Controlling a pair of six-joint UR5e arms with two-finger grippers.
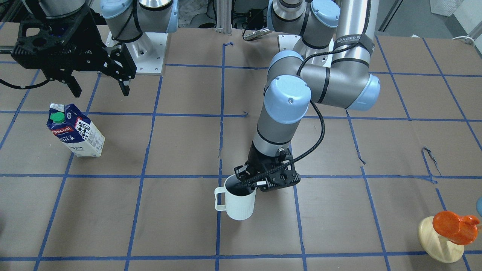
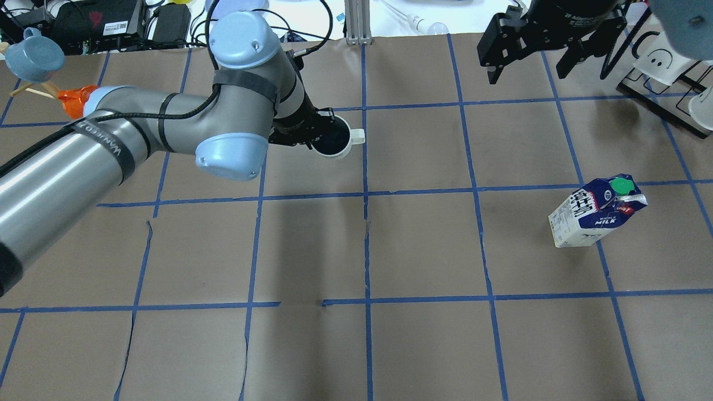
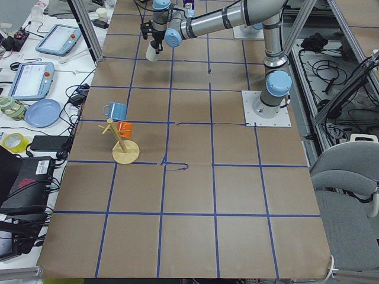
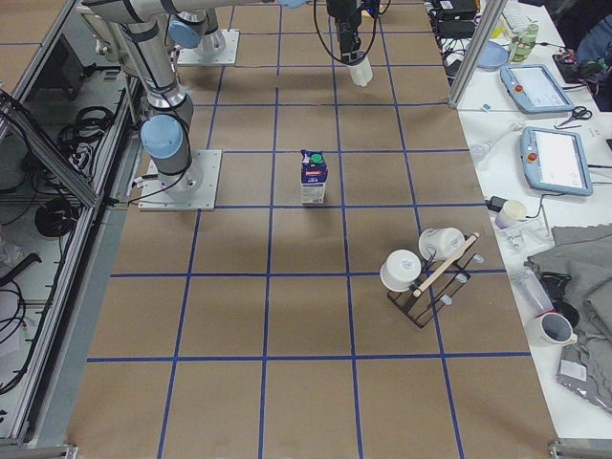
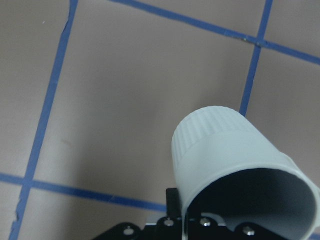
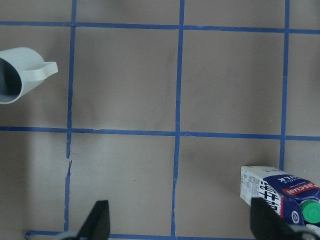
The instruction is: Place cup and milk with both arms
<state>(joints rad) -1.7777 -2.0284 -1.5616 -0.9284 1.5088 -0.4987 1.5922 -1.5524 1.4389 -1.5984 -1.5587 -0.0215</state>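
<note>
Plainly, on blue-taped brown table (image 1: pixel 188 94), left fingers (image 1: pixel 240 172) clamp cup (image 1: pixel 237 205); right fingers (image 1: pixel 123 79) spread.

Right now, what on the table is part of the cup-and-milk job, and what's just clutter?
Job:
- cup, gripped at its rim by the left claw
- milk, standing free
- right claw, open and empty

Clutter:
- orange mug and blue mug on the wooden stand
- rack with white cups
</note>
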